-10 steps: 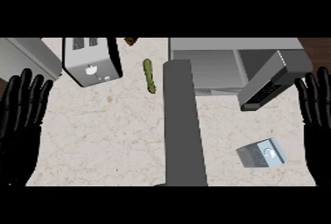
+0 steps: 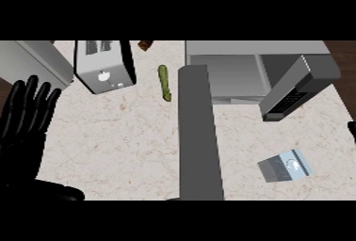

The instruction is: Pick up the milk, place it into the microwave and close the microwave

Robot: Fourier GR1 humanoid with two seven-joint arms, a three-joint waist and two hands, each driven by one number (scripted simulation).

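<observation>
Slides right hand nearly off right edge, fingers untellable, keeps left hand splayed at left, leaves milk lower right untouched.

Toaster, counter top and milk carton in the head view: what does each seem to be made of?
The boxy grey toaster looks like satin metal: even silver sides with a soft sheen. The beige counter top looks like polished stone, judging by its faint marbled veins. The small blue-grey milk carton is probably coated cardboard: flat matte faces and a printed white mark.
</observation>
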